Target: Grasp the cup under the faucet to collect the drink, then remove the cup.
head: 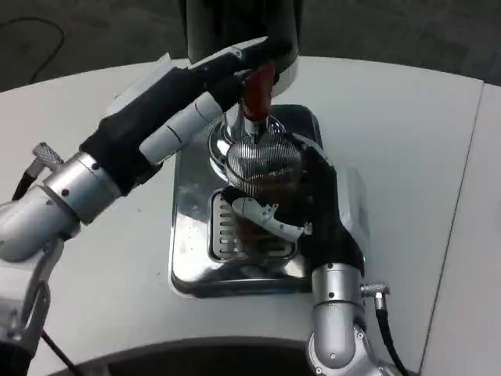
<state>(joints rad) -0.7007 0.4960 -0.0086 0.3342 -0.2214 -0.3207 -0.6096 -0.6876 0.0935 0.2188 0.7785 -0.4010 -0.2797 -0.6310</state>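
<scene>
From the head view, the filling step looks to be under way. The right hand (313, 205) is wrapped around the clear cup (264, 176), white-and-black fingers (266, 215) curling across its front, holding it raised above the shiny drip tray (192, 235) directly below the faucet (252, 117). The left hand (254, 59) reaches up and away from the cup to the dispenser; it sits on or around the red tap handle (259, 88), though I cannot tell how tightly the fingers close on it, or whether they merely press.

The cup already has something in it: a dark brown drink fills the lower part, roughly to the height of the right hand's fingers, and the upper part looks clear or frothy behind a ribbed wall. I cannot make out a stream falling from the faucet, so whether it is flowing now is uncertain.

My guess is that the next move depends on the level. If it is full enough, the left hand must let the handle return to shut off the flow, and then the right hand should draw the cup back toward the robot, keeping it level and clear of the faucet so nothing slops onto the tray or the white counter (407, 157).
</scene>
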